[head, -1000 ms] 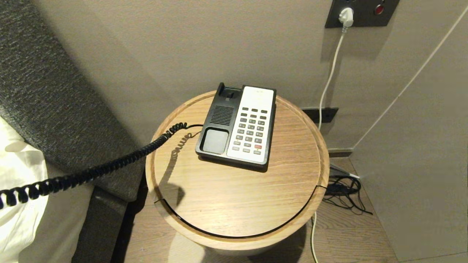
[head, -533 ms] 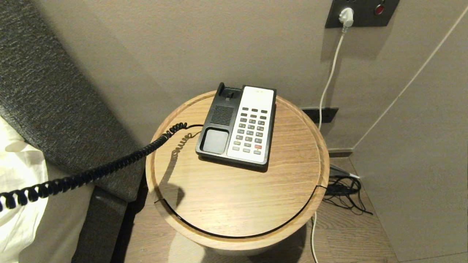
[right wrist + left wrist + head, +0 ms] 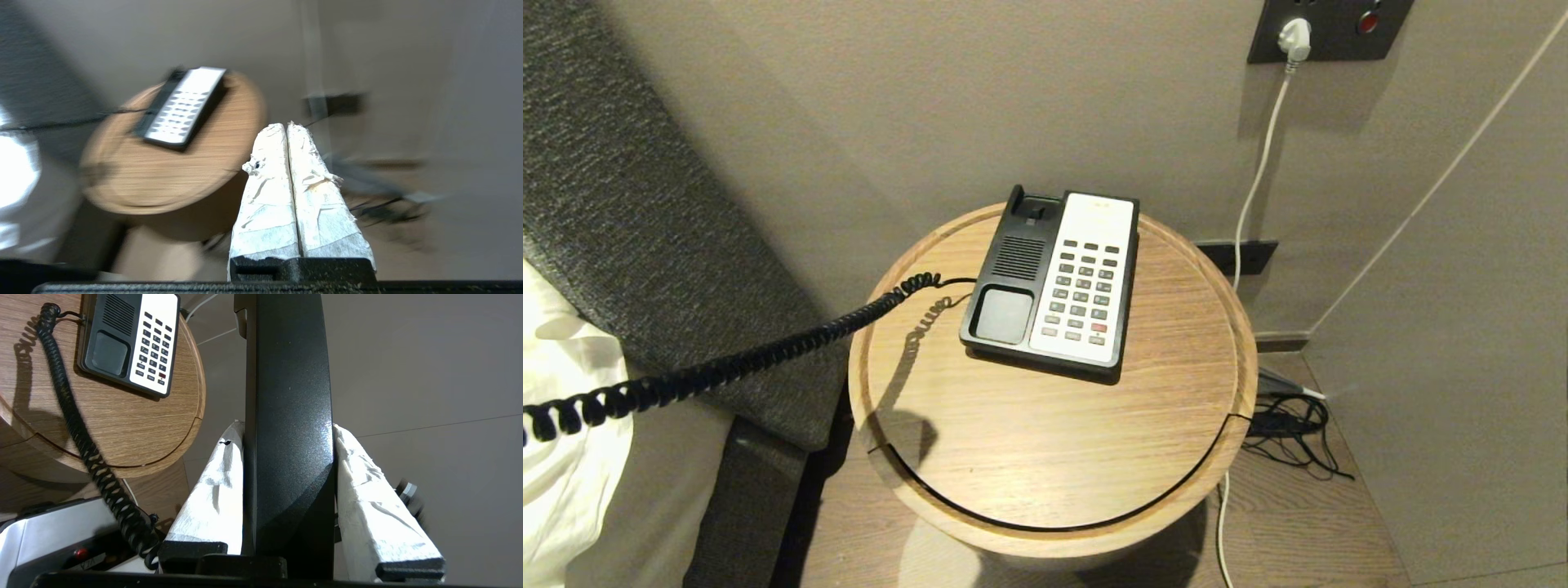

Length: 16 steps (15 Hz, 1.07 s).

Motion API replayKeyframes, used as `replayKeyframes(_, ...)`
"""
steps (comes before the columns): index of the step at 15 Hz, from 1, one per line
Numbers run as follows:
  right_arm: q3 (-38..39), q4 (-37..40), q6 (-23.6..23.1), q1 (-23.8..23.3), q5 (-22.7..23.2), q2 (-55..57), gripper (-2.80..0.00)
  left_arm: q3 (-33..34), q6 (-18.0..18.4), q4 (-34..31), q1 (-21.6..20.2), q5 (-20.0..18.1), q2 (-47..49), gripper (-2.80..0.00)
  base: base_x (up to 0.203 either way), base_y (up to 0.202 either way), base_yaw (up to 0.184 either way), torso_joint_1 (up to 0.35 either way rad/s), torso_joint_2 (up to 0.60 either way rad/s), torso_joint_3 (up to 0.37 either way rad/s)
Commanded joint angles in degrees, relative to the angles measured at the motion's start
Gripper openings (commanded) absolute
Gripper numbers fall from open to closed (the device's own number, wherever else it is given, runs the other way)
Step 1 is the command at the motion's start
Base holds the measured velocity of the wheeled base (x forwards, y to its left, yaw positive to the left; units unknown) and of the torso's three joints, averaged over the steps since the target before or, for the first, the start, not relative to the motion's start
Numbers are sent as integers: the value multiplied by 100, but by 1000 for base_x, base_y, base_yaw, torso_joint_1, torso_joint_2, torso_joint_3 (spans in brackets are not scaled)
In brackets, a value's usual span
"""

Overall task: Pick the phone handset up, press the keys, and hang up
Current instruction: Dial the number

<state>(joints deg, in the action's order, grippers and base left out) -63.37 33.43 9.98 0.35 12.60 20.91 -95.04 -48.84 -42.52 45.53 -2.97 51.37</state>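
The black phone handset (image 3: 288,416) stands between the white-wrapped fingers (image 3: 212,486) of my left gripper (image 3: 288,426), which is shut on its middle, off to the left of the table and outside the head view. Its coiled cord (image 3: 727,371) stretches from the phone base (image 3: 1005,269) out past the left edge. The keys (image 3: 1082,294) sit uncovered in the white faceplate, and the cradle is empty. My right gripper (image 3: 287,124) is shut on nothing. It hangs in the air on the near right side of the round wooden table (image 3: 1045,441), with the keys (image 3: 179,110) ahead of it.
A grey upholstered headboard (image 3: 621,212) and white bedding (image 3: 564,425) stand left of the table. The wall is close behind the phone. A white plug and cable (image 3: 1262,171) run down the wall at the right, with tangled black cables (image 3: 1290,429) on the floor.
The coiled cord has risen a little at the left edge of the head view. The phone base has stayed still.
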Motion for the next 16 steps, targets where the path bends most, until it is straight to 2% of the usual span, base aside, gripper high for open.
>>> replayKeyframes(1,-1113,370,195,104,483,2571,-280,-15,-12,-19,0,7,102,-280,0,0,0,0,0,0)
replayKeyframes(3,-1795,749,476,590,665,4040,-280,-8,-14,-19,0,17,154,-280,0,0,0,0,0,0)
replayKeyframes(5,-2622,1130,739,1365,720,5275,-280,23,-12,-19,0,28,163,-280,0,0,0,0,0,0)
replayKeyframes(6,-3061,1298,868,1870,654,5824,-280,43,-12,-19,0,25,158,-280,0,0,0,0,0,0)
replayKeyframes(8,-3723,1510,1143,2941,243,6561,-280,82,-14,-28,0,36,128,-280,0,0,0,0,0,0)
replayKeyframes(10,-4256,1653,1356,3497,-34,7123,-280,82,-12,-19,0,42,145,-280,0,0,0,0,0,0)
replayKeyframes(13,-4307,1795,2077,4262,-345,7286,-280,98,-5,-28,0,43,145,-280,0,0,0,0,0,0)
replayKeyframes(15,-3920,1536,2355,4372,-815,7322,-280,118,61,-20,0,59,164,-280,0,0,0,0,0,0)
replayKeyframes(16,-3849,1113,2392,4415,-1012,7450,-280,115,110,-14,0,63,207,-280,0,0,0,0,0,0)
